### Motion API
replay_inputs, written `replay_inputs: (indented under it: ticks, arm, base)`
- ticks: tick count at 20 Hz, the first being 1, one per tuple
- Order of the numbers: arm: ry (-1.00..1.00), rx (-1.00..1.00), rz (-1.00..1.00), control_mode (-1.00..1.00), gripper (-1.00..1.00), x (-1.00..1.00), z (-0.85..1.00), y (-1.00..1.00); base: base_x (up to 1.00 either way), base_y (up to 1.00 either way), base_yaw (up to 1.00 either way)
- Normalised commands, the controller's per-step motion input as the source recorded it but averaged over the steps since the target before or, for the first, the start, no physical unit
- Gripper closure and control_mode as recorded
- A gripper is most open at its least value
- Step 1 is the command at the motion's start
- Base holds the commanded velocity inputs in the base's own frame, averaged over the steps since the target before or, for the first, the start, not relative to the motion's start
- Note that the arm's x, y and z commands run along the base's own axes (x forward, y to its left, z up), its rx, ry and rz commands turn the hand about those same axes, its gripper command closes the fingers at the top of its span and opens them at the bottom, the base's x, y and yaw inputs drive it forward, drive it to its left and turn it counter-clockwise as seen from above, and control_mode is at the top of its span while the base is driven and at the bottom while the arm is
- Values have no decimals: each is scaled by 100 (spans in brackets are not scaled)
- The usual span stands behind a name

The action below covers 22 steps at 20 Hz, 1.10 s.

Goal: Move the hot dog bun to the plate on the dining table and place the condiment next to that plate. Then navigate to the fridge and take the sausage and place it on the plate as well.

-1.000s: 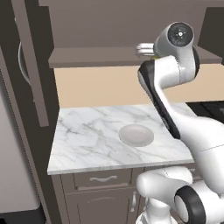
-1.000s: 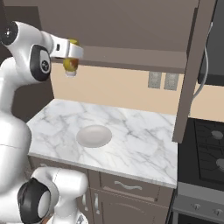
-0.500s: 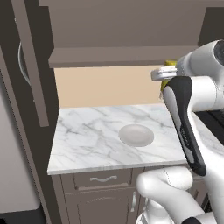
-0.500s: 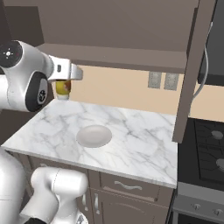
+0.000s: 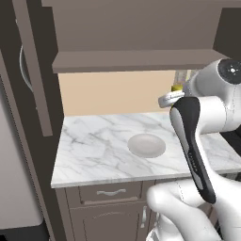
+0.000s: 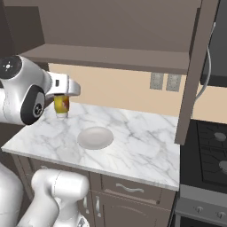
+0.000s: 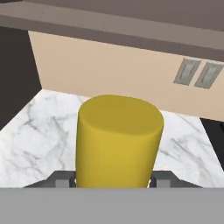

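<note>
Hand view shows your tool point(image 7: 114, 180) clamped on the yellow condiment point(image 7: 118, 140), so carry it upright and level above the marble bench point(image 6: 133, 142).

My arm point(image 5: 197, 141) is glossy white with rounded, bulbous shells. A long dark grey panel runs down one link, and each big joint carries a dark round cap point(image 6: 8, 65) with small pale markings on it.

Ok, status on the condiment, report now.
Gripper shut on condiment bottle, fingers flanking it. Bottle held upright over the marble counter, left of the plate. Plate bare, no bun on it. Nothing in the way.
</note>
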Motion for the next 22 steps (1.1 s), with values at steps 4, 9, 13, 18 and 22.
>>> replay_inputs:
  ticks: [4,9,13,18,22]
  arm:
    - [0,0,0,100,100,0,0,0]
    - [0,0,0,100,100,0,0,0]
    - [0,0,0,100,100,0,0,0]
    - [0,0,0,100,100,0,0,0]
    - [0,0,0,100,100,0,0,0]
  base:
    - [-79,14,2]
    - [-100,43,22]
    - [-96,56,55]
    - [-53,63,73]
    - [-32,69,78]
